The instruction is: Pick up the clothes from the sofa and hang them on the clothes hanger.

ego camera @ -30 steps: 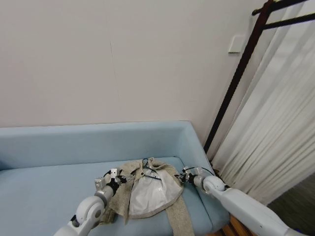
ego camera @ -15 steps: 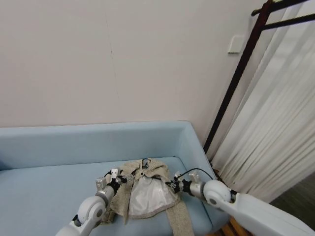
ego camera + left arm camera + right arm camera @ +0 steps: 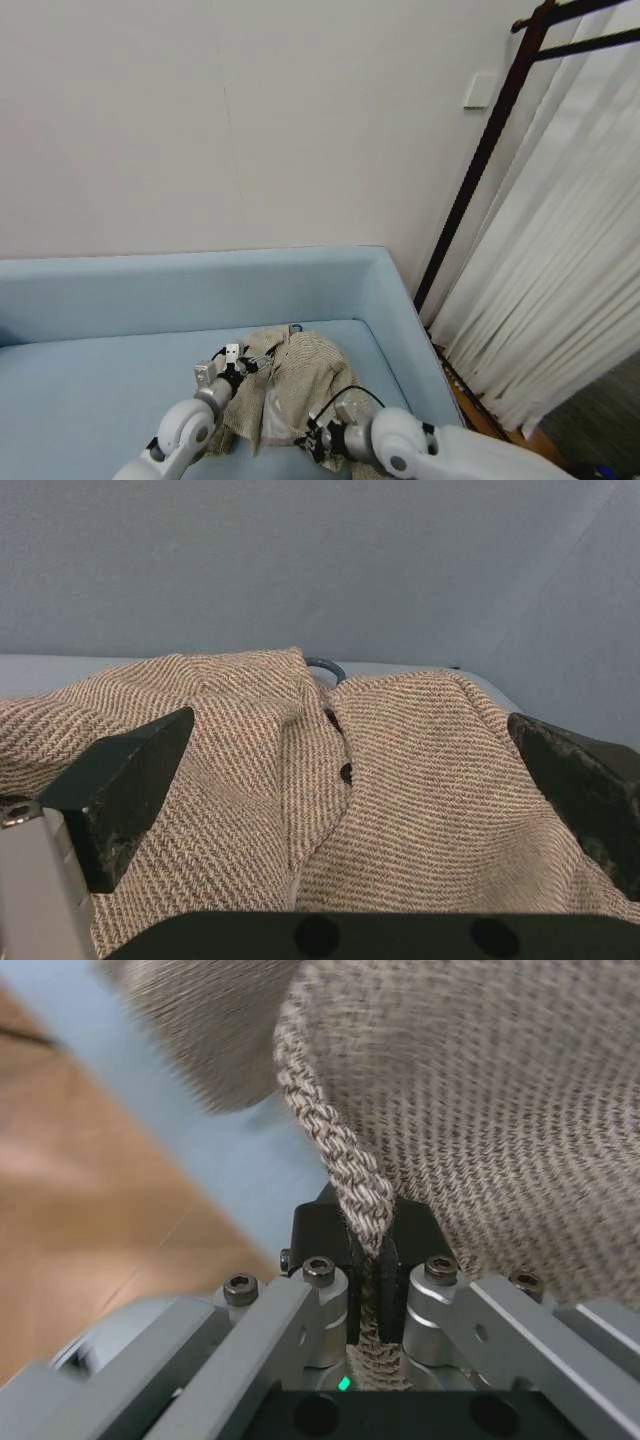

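Observation:
A beige knit cardigan [image 3: 305, 372] lies bunched on the seat of the light blue sofa [image 3: 110, 295]. My left gripper [image 3: 236, 365] rests at its left shoulder. In the left wrist view that gripper [image 3: 350, 780] is open, its dark fingers [image 3: 125, 785] wide apart over the buttoned front of the cardigan [image 3: 430, 770]. My right gripper [image 3: 316, 438] sits at the garment's near edge. It is shut on the thick knitted hem [image 3: 345, 1165] in the right wrist view, where the right gripper [image 3: 373, 1260] has cardigan cloth [image 3: 490, 1090] draped above it.
A dark wooden clothes stand [image 3: 478, 165] rises right of the sofa, its bars near the top right corner. White curtains [image 3: 560, 260] hang beyond it. The sofa's right arm [image 3: 395, 300] lies between cardigan and stand. Wooden floor [image 3: 80, 1230] shows past the sofa edge.
My right gripper has moved left and toward me with the hem, folding the cardigan's right side over the pale lining. The left gripper has stayed in place.

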`<state>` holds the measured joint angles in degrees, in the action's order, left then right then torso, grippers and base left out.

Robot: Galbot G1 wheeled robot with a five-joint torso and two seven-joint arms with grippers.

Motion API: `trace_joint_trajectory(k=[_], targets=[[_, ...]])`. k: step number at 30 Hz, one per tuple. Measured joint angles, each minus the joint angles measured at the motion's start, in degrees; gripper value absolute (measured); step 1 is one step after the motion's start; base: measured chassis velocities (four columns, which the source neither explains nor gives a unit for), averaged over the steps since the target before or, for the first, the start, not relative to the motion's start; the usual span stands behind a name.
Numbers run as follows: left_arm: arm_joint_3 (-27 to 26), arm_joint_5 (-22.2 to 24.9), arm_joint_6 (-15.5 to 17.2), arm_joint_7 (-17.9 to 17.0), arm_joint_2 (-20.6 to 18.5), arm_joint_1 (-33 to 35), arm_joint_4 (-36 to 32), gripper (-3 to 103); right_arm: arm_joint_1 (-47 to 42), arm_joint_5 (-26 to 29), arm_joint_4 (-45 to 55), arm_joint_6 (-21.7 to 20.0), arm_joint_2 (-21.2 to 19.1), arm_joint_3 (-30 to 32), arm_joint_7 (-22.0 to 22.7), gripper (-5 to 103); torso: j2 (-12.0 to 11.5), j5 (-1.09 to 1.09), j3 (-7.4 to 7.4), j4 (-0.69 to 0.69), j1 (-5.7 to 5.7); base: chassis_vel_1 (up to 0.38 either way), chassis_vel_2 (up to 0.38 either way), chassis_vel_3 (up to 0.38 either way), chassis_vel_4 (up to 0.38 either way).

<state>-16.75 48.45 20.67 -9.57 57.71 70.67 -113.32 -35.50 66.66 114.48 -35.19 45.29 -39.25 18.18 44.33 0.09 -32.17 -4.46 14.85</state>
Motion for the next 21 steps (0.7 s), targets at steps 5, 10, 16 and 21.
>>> trace_joint_trajectory(k=[5, 10, 16, 21], targets=[[0.0, -0.1, 0.0, -0.5, -0.1, 0.1, -0.2, 100, -1.1, -0.8, -1.4, 3.1, 1.3, 2.1, 4.3, 10, 0.0, 0.01, 0.0, 0.01, 0.0, 0.0, 0.0, 0.0, 0.0], [0.0, -0.1, 0.0, -1.2, 0.3, -0.1, -0.2, 100, -1.2, 1.2, 6.3, 3.4, -3.9, 2.9, 7.1, 32, 0.0, -0.01, 0.0, -0.03, 0.01, 0.0, 0.0, 0.0, 0.0], [-0.1, -0.1, 0.2, -2.0, 0.7, -0.6, -0.3, 100, 1.8, 9.8, 15.9, 1.6, -8.0, 2.9, 12.4, 53, 0.0, -0.01, 0.01, -0.02, 0.01, 0.0, 0.0, 0.0, 0.0], [-1.1, -0.1, 0.2, -2.4, 0.8, 0.4, -0.8, 100, 12.4, 15.0, 11.5, 1.2, -6.7, 4.0, 13.3, 75, 0.0, 0.0, 0.0, -0.01, 0.0, 0.0, 0.0, 0.0, 0.0]])
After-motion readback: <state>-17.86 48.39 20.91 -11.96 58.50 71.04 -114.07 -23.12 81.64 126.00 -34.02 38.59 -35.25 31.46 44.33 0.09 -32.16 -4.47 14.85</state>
